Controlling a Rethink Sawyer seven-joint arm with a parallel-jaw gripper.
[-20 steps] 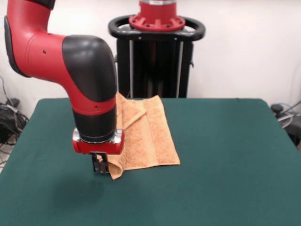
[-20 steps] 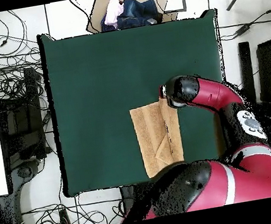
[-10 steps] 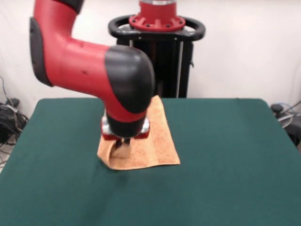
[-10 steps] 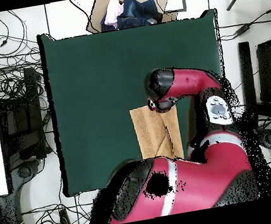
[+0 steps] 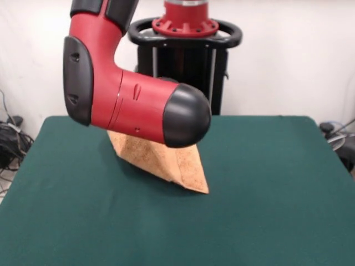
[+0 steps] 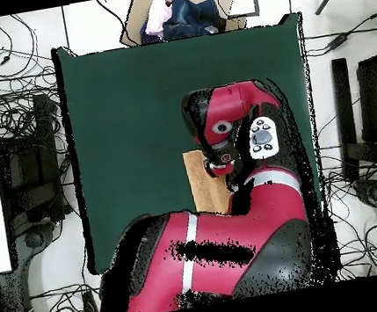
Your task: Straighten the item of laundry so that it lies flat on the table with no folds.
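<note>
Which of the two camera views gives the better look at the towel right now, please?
The front view: the towel shows as a broad peach wedge below the arm. In the overhead view the arm hides all but a narrow strip.

The towel [image 5: 166, 160] sits on the worktop [image 5: 266, 188] near the far edge in the front view, about midway between the left and right edges. The arm [image 5: 133, 102] hangs over it and hides part of it in both views.
</note>
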